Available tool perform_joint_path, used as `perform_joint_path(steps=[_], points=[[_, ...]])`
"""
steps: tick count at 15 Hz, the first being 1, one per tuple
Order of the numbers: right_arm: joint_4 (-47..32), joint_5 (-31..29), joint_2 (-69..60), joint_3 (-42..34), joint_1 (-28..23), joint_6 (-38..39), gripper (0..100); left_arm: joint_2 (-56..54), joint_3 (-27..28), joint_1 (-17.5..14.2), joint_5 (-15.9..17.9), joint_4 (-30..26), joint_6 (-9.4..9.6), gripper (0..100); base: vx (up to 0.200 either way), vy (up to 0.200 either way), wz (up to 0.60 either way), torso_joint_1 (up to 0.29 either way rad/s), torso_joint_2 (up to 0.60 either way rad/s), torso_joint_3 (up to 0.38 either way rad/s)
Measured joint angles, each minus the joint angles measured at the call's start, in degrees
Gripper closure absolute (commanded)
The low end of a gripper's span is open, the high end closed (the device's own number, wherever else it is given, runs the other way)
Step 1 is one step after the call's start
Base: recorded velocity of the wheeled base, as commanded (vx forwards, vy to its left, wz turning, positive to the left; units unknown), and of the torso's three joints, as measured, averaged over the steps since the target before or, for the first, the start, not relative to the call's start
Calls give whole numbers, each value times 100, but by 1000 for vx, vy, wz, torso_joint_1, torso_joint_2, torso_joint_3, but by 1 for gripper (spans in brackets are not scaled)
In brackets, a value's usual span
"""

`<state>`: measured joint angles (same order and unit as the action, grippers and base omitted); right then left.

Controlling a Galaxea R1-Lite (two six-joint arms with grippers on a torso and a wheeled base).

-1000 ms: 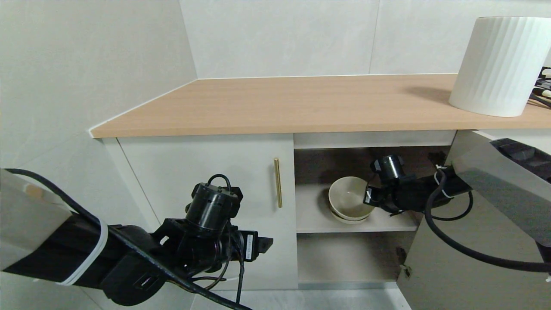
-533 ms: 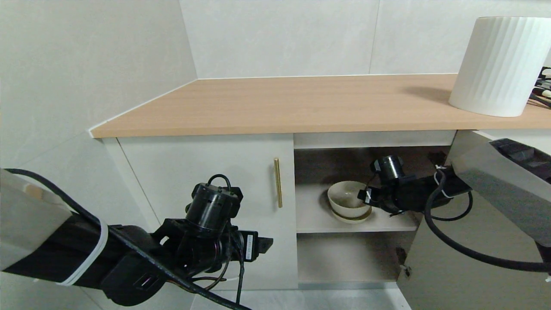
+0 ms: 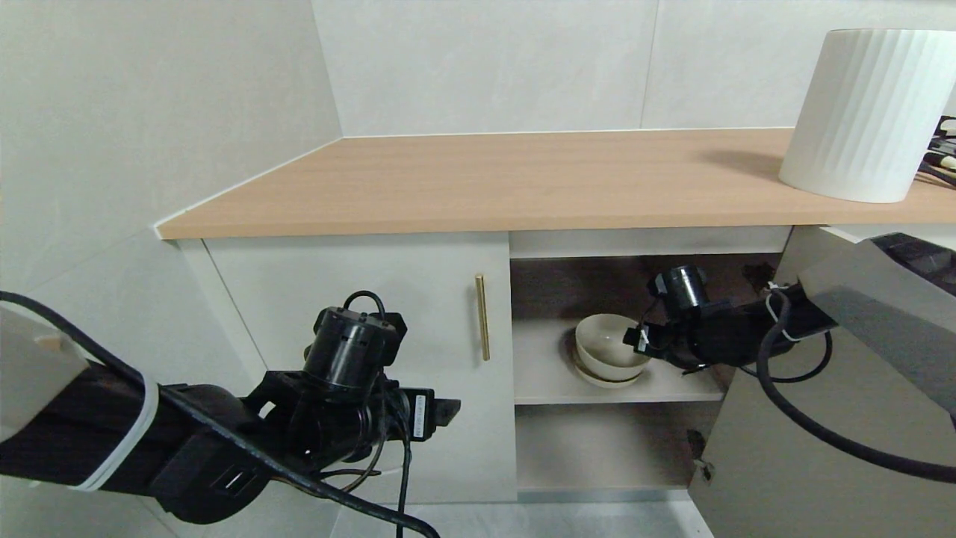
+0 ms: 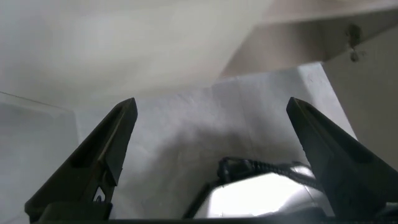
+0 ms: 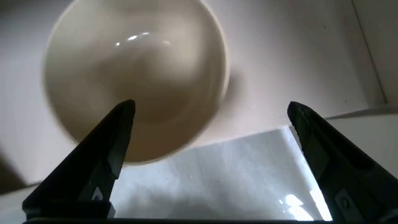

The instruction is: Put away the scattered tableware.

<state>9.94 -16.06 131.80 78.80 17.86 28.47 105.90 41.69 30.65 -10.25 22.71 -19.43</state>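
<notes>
Bowl [image 3: 606,345] and shallow dish [image 3: 602,378] are stacked in the open right half of the cabinet. The bowl is upright on the dish, on the upper shelf [image 3: 544,373], towards its left part.

In the head view we see the right gripper [image 3: 637,340] reach into the compartment from the right, level with the bowl and just beside its right rim. From there we cannot tell whether it touches. The right wrist view adds what the head view hides. There the right gripper [image 5: 211,109] has its fingers [image 5: 93,168] spread wide and holding nothing, and the bowl [image 5: 134,81] lies ahead with its hollow facing the camera. One fingertip overlaps the bowl's edge in that picture, so we still cannot settle contact.

The left gripper [image 3: 441,409] hangs low on the near left, in front of the closed door [image 3: 358,284] and below its brass handle [image 3: 482,317]. The head view shows it side-on only. In the left wrist view the left gripper [image 4: 211,102] has both fingers [image 4: 93,162] parted with nothing between them — pale floor [image 4: 249,124], a black cable and a shiny white object beyond.

Above the cabinet is the wooden tabletop [image 3: 485,179], and a white ribbed container [image 3: 866,112] stands at its far right. The open door [image 3: 784,463] swings out on the near right.
</notes>
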Motion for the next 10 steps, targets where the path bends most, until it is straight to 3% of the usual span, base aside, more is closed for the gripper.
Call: perform_joint_path(steps=[4,10], points=[[-4,238,-909,-978,123,-471,0,-638,-82,-223,-121,-115,158,0,0,0,0,0,0,0],[-980,577,-3076,-2400,642,-800,0,-2219,-158,-284,-189,-1290,296,0,0,0,0,0,0,0]])
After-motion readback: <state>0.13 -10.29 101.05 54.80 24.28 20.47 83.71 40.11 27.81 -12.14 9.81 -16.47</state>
